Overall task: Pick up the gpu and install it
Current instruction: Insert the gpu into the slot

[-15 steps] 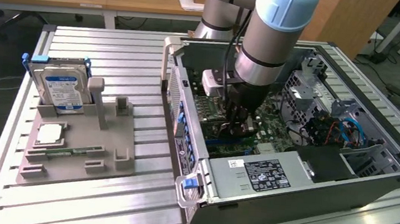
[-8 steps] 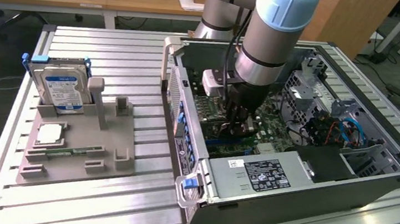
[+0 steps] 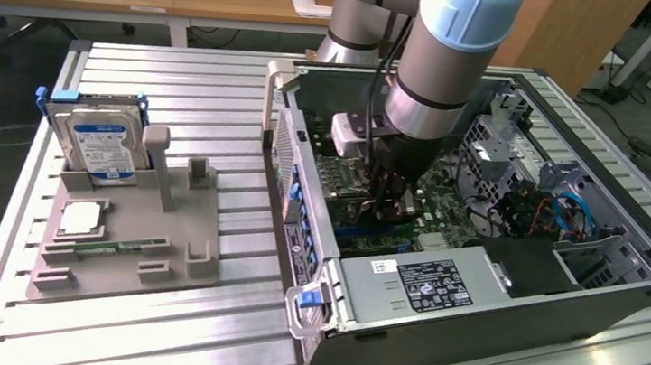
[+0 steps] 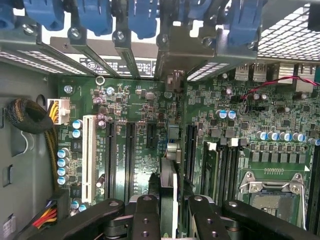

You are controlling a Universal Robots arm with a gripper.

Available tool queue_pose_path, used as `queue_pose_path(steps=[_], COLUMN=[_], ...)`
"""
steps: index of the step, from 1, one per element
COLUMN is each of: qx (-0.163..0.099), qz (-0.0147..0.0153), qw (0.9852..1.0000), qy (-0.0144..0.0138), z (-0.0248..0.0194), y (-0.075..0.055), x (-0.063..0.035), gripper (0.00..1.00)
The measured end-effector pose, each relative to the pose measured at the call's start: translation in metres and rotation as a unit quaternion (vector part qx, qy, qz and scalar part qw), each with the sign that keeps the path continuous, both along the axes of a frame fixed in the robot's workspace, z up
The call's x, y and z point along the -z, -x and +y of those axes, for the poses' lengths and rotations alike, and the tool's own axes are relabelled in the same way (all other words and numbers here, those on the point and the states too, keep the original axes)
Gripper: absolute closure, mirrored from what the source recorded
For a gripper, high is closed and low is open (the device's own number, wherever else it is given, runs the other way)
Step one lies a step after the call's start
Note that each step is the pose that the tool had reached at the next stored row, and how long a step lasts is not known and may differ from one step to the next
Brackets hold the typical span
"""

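My gripper [image 3: 390,209] is down inside the open PC case [image 3: 491,332], over the green motherboard [image 4: 125,100]. It is shut on the gpu [image 4: 168,180]. In the wrist view the gpu is a thin dark card seen edge-on between the two black fingers [image 4: 146,212]. The card runs toward the rear slot brackets [image 4: 125,55] under the blue latches [image 4: 95,15]. Long black expansion slots [image 4: 131,155] lie on either side of it. I cannot tell whether its lower edge sits in a slot.
A grey fixture [image 3: 173,248] on the exterior view's left holds a hard drive [image 3: 93,144], a memory stick [image 3: 119,247] and a chip [image 3: 80,216]. In the case are a power supply [image 3: 436,285], drive cage [image 3: 498,155], cable bundle [image 4: 30,117] and CPU socket [image 4: 270,190].
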State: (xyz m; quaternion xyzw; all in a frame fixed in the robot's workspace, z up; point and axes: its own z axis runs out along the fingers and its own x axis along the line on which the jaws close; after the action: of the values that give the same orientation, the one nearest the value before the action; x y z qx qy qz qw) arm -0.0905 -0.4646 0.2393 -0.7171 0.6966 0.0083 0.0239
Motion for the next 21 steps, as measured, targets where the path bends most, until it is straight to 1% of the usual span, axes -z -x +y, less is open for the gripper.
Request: queue_pose_path(steps=[2,15,17,21], qx=[0.0,0.001,0.001,0.002], qz=[0.0008,0.001,0.0011,0.001], qw=[1.0,1.0,1.0,1.0], qy=[0.0,0.0,0.0003,0.0001], z=[0.0,-0.0001,-0.0002,-0.0001], y=[-0.0002,0.0,0.0,0.0], x=[-0.0001,-0.0017,-0.0036,-0.0039], gripper=[0.73,0.73,0.73,0.73])
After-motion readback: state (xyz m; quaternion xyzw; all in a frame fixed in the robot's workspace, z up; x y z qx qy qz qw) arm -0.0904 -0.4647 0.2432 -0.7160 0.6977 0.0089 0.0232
